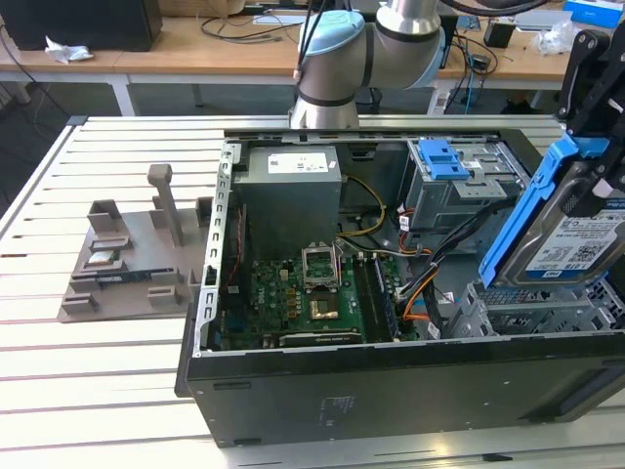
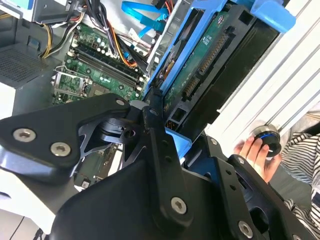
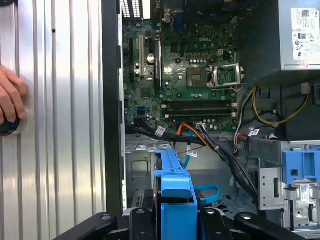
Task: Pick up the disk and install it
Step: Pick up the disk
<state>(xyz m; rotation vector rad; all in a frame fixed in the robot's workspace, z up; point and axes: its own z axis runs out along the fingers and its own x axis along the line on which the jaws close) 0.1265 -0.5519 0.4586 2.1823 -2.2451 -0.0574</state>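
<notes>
- Gripping the disk [image 1: 571,244] by its blue bracket, the gripper [image 3: 175,222] has its jaws closed on it. In the first wrist view a black finger [image 3: 142,222] sits on each side of the bracket's edge.
- The disk hangs tilted over the exterior view's right end of the open case [image 1: 391,381]. Its white-and-blue label faces that camera.
- Just under the disk is a silver perforated bay [image 1: 532,313]. Whether the disk's lower edge touches it cannot be told.
- In the second wrist view the disk's green circuit-board side and its connector show, framed by the bracket.
- Inside the case the motherboard [image 1: 312,303] lies flat, with the grey power supply [image 1: 293,191] just beside it.
- A metal cage [image 1: 459,200] with a blue latch [image 1: 441,156] on top stands between the power supply and the disk in the exterior view.
- Orange and black cables [image 1: 430,293] run between the motherboard and the bay.
- The arm [image 1: 342,59] rises behind the case, at the far edge of the slatted table [image 1: 98,391].
- A grey fixture [image 1: 127,264] lies on the table to the exterior view's left of the case.
- A person's hand [image 3: 10,97] rests on the table beside the case, fingers on a round black knob [image 2: 267,136], with a striped sleeve [image 2: 305,150] nearby.
</notes>
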